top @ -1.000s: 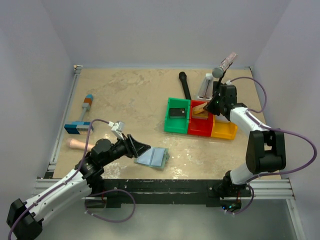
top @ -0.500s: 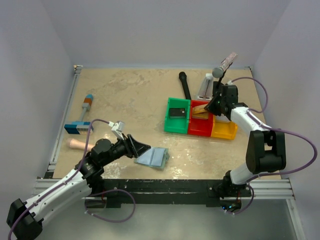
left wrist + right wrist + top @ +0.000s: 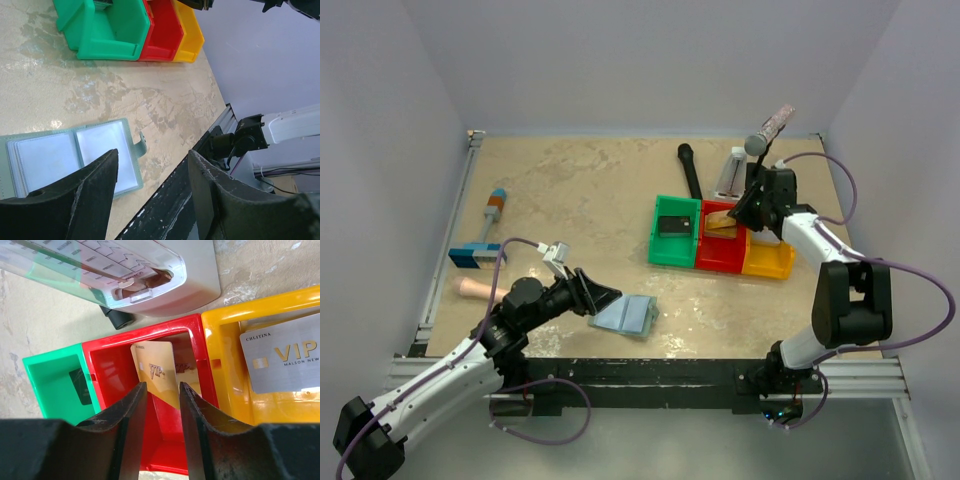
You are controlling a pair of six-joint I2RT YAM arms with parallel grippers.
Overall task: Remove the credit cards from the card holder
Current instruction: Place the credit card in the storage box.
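The card holder (image 3: 628,315) lies open on the table near the front edge, its clear pockets (image 3: 70,157) facing up. My left gripper (image 3: 605,300) hovers at its left edge, open, with nothing between its fingers (image 3: 152,160). My right gripper (image 3: 740,215) is over the red bin (image 3: 720,262), open (image 3: 161,386). The tan-orange credit card (image 3: 155,370) leans inside that bin just beyond the fingertips, free of them. A dark card (image 3: 673,225) lies in the green bin (image 3: 665,258). A pale grey card (image 3: 285,360) lies in the yellow bin (image 3: 225,325).
A black cylinder (image 3: 689,170) and a clear-topped grey device (image 3: 732,172) lie behind the bins. A blue-and-orange tool (image 3: 485,230) and a pinkish object (image 3: 472,287) sit at the left. The black table edge (image 3: 165,215) runs just in front of the card holder.
My right gripper's jaws have parted, letting go of the tan-orange card in the red bin. The left arm and the card holder have not moved.
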